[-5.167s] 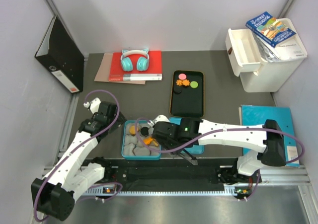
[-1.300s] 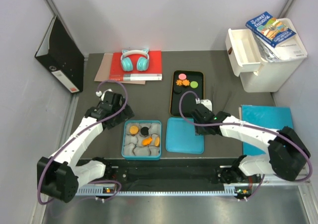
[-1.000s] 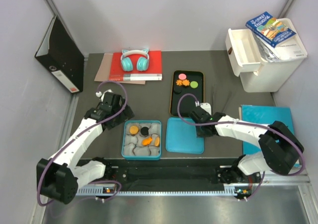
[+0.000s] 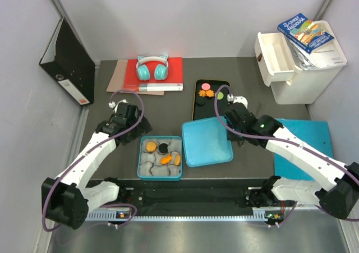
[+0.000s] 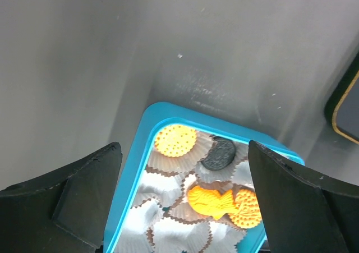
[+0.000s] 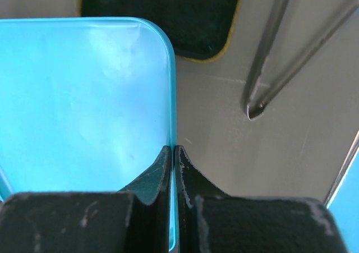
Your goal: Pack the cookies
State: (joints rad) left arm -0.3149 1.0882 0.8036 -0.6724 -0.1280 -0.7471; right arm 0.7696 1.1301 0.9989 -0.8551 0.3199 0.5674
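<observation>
Lid (image 4: 206,142) lifted by right fingers (image 6: 196,187) | cookies (image 5: 216,201) in box (image 5: 141,151): 4

Turquoise lid (image 4: 206,142), orange and black cookies (image 5: 216,201), gold-rimmed black tray (image 4: 203,111)

dark grey table (image 4: 168,110) (3 pale walls (image 4: 190,17))

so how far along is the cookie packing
Done: four cookies sit in paper cups in the blue box. In hand: the right gripper is shut on the blue lid at its edge, holding it over the black tray at its near end; the left gripper is open above the box. Left: the lid goes on; the pink, green, orange and black cookies stay on the tray.
</observation>
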